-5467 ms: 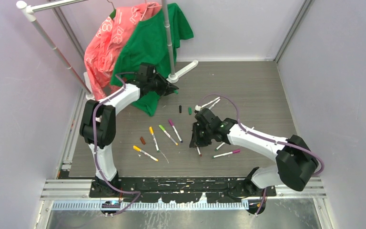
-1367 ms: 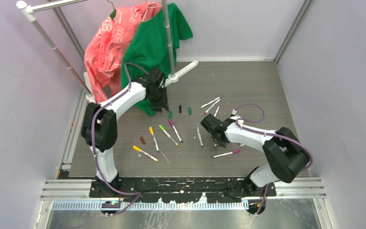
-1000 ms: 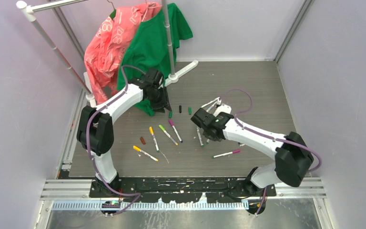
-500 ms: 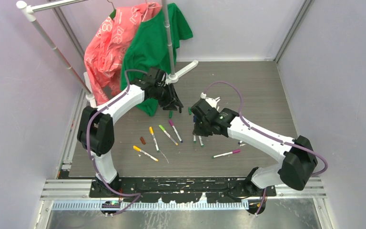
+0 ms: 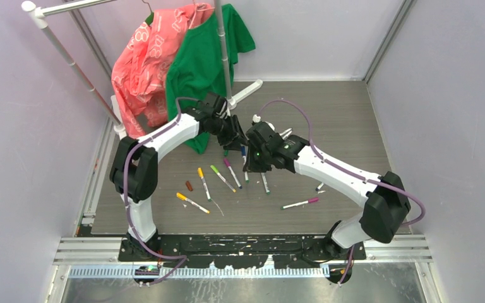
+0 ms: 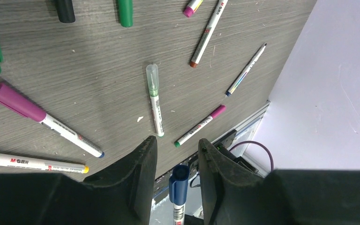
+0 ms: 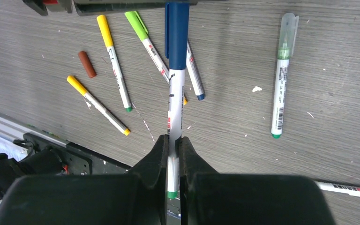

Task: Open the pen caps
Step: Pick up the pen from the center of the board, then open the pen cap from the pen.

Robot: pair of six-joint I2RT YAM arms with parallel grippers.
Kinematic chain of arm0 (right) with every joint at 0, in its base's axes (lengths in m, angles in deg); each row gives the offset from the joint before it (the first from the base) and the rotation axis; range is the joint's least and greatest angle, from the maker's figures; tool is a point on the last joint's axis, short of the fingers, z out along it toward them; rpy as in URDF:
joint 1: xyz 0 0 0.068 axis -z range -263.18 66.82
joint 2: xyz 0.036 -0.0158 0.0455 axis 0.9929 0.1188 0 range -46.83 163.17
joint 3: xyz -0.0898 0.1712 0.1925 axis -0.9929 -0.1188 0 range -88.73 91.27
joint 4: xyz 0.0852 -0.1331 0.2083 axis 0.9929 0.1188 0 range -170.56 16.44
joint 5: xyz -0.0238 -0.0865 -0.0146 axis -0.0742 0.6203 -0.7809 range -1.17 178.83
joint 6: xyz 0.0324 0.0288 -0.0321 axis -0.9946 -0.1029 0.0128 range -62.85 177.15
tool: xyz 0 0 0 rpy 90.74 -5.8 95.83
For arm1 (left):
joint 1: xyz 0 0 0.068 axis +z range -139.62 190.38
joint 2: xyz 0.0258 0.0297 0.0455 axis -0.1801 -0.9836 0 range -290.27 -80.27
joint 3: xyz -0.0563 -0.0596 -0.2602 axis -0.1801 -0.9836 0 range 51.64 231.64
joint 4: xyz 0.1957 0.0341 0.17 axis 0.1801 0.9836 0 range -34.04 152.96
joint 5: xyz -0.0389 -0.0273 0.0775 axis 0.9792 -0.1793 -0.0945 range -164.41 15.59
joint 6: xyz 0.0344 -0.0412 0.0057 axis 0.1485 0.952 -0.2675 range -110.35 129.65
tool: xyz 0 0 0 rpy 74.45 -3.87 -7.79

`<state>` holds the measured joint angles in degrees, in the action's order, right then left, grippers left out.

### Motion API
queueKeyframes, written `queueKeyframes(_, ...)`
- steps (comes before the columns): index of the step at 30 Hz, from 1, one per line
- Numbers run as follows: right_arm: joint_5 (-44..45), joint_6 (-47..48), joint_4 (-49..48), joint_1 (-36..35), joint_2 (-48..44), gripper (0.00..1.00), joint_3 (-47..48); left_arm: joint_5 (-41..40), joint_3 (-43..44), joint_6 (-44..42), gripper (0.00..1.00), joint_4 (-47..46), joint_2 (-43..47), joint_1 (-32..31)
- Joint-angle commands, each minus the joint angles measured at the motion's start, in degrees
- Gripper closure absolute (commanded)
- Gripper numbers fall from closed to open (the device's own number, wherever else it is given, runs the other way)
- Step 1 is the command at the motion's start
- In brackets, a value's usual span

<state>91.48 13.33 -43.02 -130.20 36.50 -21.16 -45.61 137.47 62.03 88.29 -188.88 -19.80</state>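
Clamping pen barrel: right jaws | blue cap between parted left jaws

Field notes: we log one pen with a white barrel and its blue cap on. It is off the table, barrel pinched in the right gripper, cap between the left gripper's spread fingers. Left of it, in the right wrist view, lie the capped lime pen, yellow pen and orange pen, plus a loose brown cap. To its right lies a clear-capped green pen.
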Motion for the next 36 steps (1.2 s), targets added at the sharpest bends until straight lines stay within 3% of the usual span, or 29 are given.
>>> queueKeyframes(1, -1.85, 1.75, -2.20, 0.90, 0.80, 0.99, 3.30, 2.53, 1.86, 0.27, 0.62, -1.82, 0.44, -0.32)
queueKeyframes(12, -4.14, 1.72, -5.11, 2.88, 2.15, 0.99, 2.87, 3.98, 0.14, 1.22, 0.64, -3.38, 1.86, -0.67)
queueKeyframes(19, -4.88, 0.87, -7.22, 3.13, 2.57, 0.99, 1.60, 4.98, -1.31, 1.93, 0.71, -4.81, 2.48, -0.67)
queueKeyframes(23, -4.62, 0.48, -8.05, 3.31, 2.00, 0.99, 0.52, 5.24, -2.06, 2.22, 0.79, -5.65, 3.03, -0.63)
queueKeyframes(26, -4.35, 0.32, -8.33, 3.51, 1.23, 0.99, -0.25, 5.65, -2.96, 2.60, 0.99, -6.85, 3.52, -0.64)
queueKeyframes(28, -4.16, 0.31, -8.30, 3.45, 0.69, 0.99, -0.42, 5.27, -3.70, 2.87, 1.00, -7.78, 4.15, -0.60)
queueKeyframes(36, -5.17, -0.12, -9.42, 3.85, 0.72, 0.67, -1.20, 4.68, -4.96, 4.79, 1.00, -10.59, 5.94, -0.70)
